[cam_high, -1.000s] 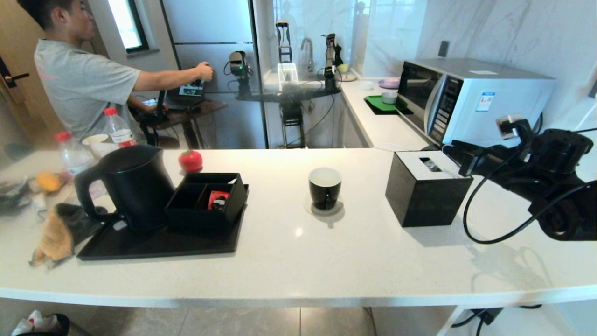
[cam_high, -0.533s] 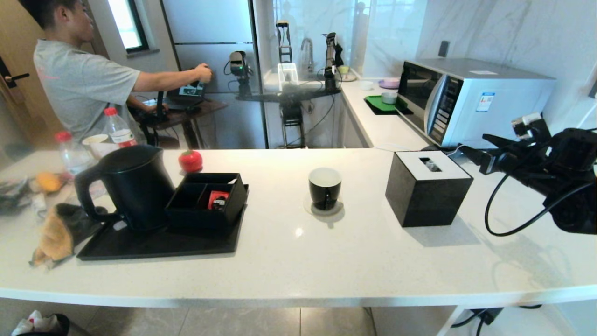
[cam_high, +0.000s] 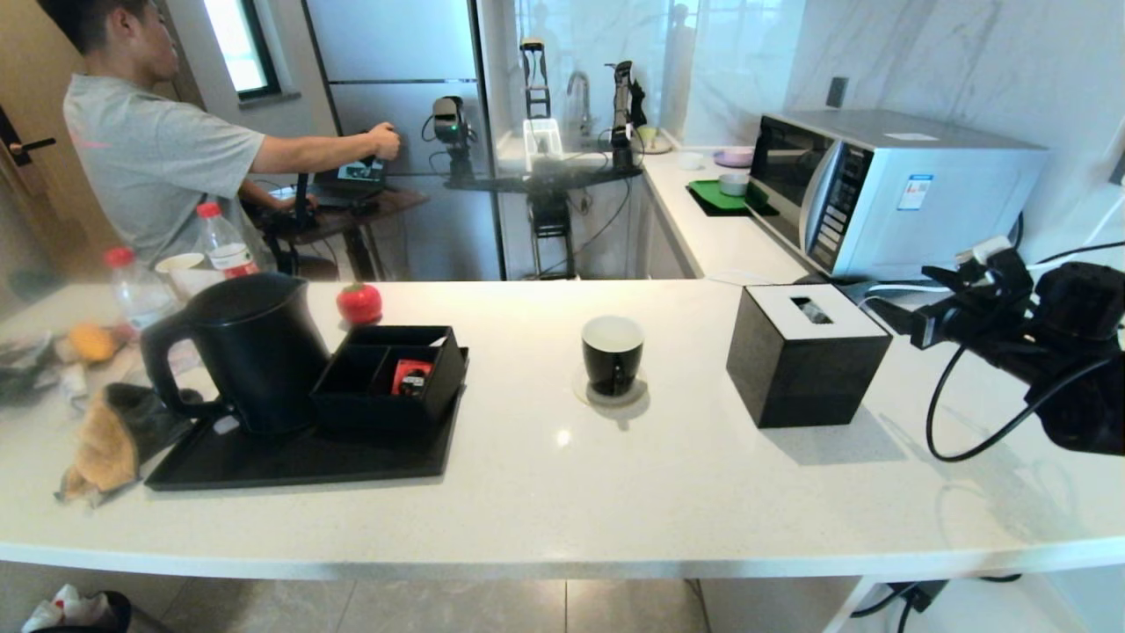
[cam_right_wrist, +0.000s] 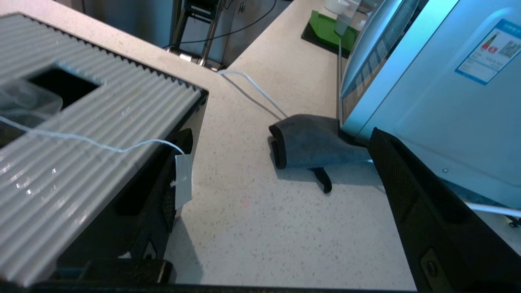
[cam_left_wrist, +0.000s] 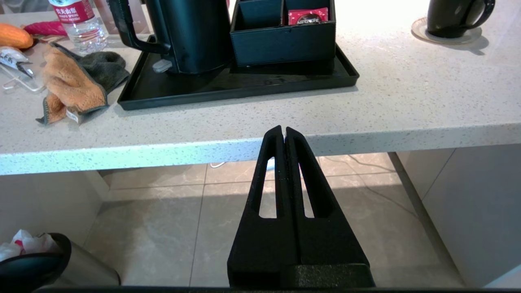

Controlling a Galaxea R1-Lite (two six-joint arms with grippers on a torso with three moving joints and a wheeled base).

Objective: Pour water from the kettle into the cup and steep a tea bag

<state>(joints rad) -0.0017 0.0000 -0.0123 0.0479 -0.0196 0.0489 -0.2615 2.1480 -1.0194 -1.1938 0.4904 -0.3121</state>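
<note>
right wrist view: right gripper [cam_right_wrist: 281, 162] is hanging released beside tissue box [cam_right_wrist: 81, 134]; should be closing on the tea bag's tag [cam_right_wrist: 183, 181]; left gripper [cam_left_wrist: 284, 134] clenched below desk [cam_left_wrist: 386, 106].

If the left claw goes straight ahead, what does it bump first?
Probably the front edge of the white counter. The shut left claw sits low, with its tips aimed at that edge, short of the black tray. Depth is hard to judge.

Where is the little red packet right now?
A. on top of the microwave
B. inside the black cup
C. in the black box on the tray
C: the red packet sits in a compartment of the black box on the tray, next to the kettle.
</note>
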